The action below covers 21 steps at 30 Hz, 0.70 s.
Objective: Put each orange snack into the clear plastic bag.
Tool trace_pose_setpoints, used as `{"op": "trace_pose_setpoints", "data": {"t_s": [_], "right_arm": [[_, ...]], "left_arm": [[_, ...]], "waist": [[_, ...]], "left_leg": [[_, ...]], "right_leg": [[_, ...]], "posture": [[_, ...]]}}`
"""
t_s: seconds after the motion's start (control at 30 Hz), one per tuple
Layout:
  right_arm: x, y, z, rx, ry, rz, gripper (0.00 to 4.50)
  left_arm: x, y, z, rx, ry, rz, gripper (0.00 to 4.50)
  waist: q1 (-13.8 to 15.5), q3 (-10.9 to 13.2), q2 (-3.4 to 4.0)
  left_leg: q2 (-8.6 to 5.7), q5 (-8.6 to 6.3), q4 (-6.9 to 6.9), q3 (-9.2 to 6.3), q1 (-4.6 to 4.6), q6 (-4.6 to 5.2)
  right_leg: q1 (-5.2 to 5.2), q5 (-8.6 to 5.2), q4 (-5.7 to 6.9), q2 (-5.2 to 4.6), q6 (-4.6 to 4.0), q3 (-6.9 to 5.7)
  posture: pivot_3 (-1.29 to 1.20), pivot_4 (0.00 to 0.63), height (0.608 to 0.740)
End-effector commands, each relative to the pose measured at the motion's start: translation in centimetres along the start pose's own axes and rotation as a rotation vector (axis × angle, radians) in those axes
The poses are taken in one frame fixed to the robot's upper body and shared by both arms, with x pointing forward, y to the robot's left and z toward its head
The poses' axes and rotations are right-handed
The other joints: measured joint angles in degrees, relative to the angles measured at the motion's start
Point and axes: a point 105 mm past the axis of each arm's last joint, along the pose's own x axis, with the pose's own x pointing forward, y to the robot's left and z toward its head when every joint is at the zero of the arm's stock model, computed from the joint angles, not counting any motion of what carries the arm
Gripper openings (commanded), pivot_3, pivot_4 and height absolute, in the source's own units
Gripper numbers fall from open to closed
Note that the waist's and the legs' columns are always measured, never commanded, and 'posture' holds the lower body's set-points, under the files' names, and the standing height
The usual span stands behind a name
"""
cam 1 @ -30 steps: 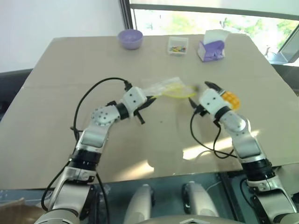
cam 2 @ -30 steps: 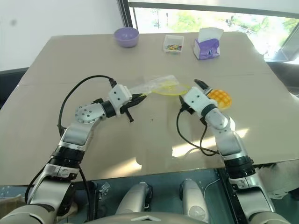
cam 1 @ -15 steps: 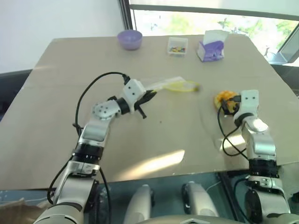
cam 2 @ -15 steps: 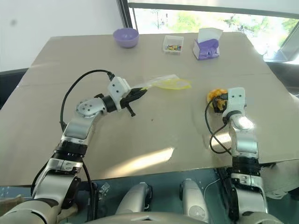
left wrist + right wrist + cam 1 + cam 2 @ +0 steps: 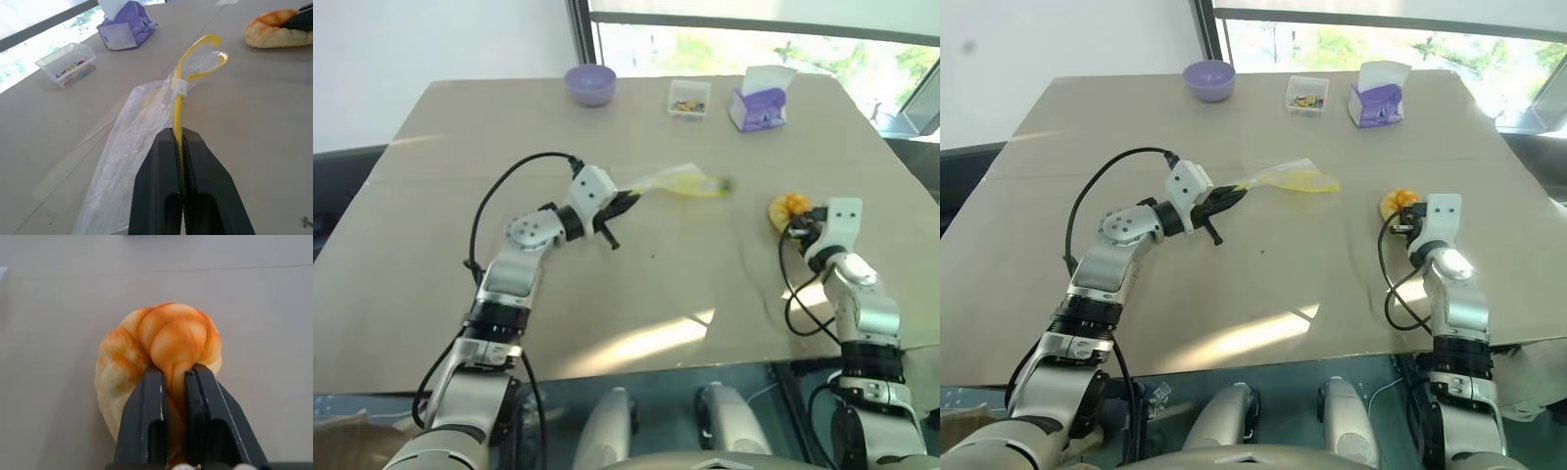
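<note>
A wide tan table [image 5: 636,323] is set before a bright window; sunlight falls in a patch along the near edge.

Nearest, at about 4 o'clock on the table, the right gripper [image 5: 173,382] is seen clamped on the orange snack [image 5: 159,350]. Its two black fingers are nearly together, and the soft bun is pinched into a fold between them. From the head views the snack [image 5: 1397,203] rests on the table just beyond the right wrist.

At about 10 o'clock from table centre, the left gripper [image 5: 182,134] is fully closed on the yellow zip strip of the clear plastic bag [image 5: 132,147]. The bag [image 5: 677,182] trails away toward 3 o'clock, lying flat, its zip looped open at the far end.

Handling, as judged: the snack is light and spongy, deforms readily under the grip, and is probably not fragile. A hold across its middle, as now, should serve. The bag is thin, limp and slippery; its mouth is likely to collapse unless it is held by the stiffer zip edge.

Snack and bag are well apart, with bare table between them; nothing stands in the way.

Farthest, along the 12 o'clock edge, a purple bowl [image 5: 589,81], a small clear box [image 5: 687,97] of coloured bits and a purple tissue box [image 5: 759,101] are noted, all well clear of the work.
</note>
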Motion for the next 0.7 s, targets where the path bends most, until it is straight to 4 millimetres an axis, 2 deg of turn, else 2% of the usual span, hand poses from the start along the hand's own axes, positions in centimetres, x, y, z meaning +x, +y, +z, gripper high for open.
{"op": "trace_pose_setpoints", "data": {"t_s": [0.03,0.23,0.33,0.47,0.7], "right_arm": [[-1.9,2.9,4.0,0.123,-0.084,0.158,0.35],[-3.7,9.9,5.4,0.293,-0.015,0.439,0.35],[-3.2,11.9,5.2,0.334,0.04,0.5,0.35],[-2.3,13.2,5.1,0.346,0.077,0.532,0.35],[-1.1,13.6,4.5,0.284,0.127,0.548,0.35]], "left_arm": [[0.2,0.2,2.2,0.053,-0.065,-0.013,0.0],[0.5,-0.3,2.5,0.11,-0.071,-0.056,0.0],[0.7,-0.5,2.9,0.115,-0.091,-0.062,0.0],[0.6,-1.0,3.0,0.129,-0.098,-0.077,0.0],[0.2,-2.0,3.0,0.17,-0.112,-0.12,0.0]], "waist": [[-0.1,0.0,0.04],[-0.4,0.0,0.06],[-0.3,0.0,0.07],[0.0,0.0,0.06],[-0.2,0.0,0.07]], "left_leg": [[0.0,0.0,0.0,0.01,-0.01,0.0],[0.06,0.0,-0.03,-0.01,0.01,0.01],[0.05,0.0,-0.03,0.0,0.0,0.01],[0.02,-0.01,-0.03,0.0,-0.06,0.02],[0.02,-0.02,-0.05,0.0,-0.19,0.03]], "right_leg": [[-0.02,0.0,0.0,0.0,0.0,0.01],[-0.06,0.0,0.03,0.06,0.0,0.01],[-0.06,0.0,0.03,0.05,0.0,0.01],[-0.07,0.0,-0.04,0.02,0.0,-0.01],[-0.21,0.0,-0.05,0.03,0.0,-0.01]], "posture": [[0.0,0.15,0.74],[0.0,0.15,0.74],[0.0,0.15,0.74],[0.0,0.15,0.74],[0.0,0.15,0.74]]}}
